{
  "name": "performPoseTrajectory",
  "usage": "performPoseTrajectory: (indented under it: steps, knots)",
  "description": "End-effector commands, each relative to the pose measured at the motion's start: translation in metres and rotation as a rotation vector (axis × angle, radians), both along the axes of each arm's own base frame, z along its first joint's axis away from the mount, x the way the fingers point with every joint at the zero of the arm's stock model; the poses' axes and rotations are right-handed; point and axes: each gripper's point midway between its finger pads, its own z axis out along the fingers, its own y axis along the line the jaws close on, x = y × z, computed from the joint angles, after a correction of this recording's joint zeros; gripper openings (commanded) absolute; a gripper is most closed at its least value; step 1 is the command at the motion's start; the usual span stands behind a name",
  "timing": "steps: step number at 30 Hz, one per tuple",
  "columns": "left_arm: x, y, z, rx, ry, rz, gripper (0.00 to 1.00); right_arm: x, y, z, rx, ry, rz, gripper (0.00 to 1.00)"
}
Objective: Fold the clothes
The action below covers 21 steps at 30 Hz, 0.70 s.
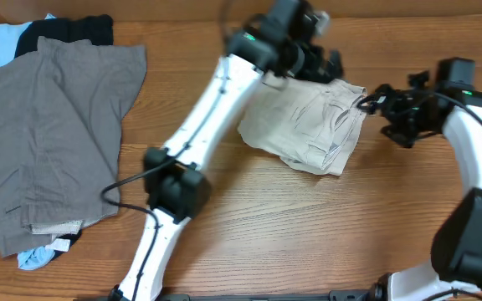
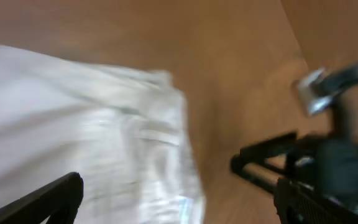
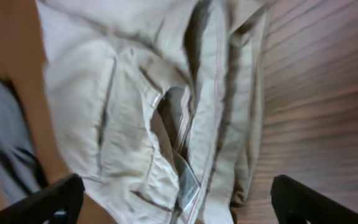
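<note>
Bare table (image 1: 308,226) at shorts' (image 1: 308,125) 6 o'clock: passable. Left arm (image 1: 207,109) blocks 9 o'clock, pile (image 1: 57,142) beyond. Right arm (image 1: 475,142) blocks 3 o'clock.

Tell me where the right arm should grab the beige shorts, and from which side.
Pinch the stacked folds by the white label at the right end of the beige shorts, coming from the right. Those layers rise off the table, likely giving a firm bite, and the open right end effector sits beside them.
</note>
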Motion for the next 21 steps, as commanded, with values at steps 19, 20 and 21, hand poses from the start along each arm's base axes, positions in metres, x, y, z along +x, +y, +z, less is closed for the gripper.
performPoseTrajectory:
  steps: [19, 20, 21]
  knots:
    - [0.054, 0.2, 0.042, 0.285, -0.093, 0.432, 1.0, 0.003, 0.024, -0.13, -0.357, 0.283, -0.085, 0.93]
    - [0.054, 0.199, 0.042, 0.288, -0.098, 0.425, 1.0, 0.002, 0.022, -0.134, -0.366, 0.292, -0.086, 0.88]
    - [0.054, 0.199, 0.042, 0.288, -0.099, 0.424, 1.0, 0.001, 0.021, -0.138, -0.374, 0.3, -0.086, 0.8]
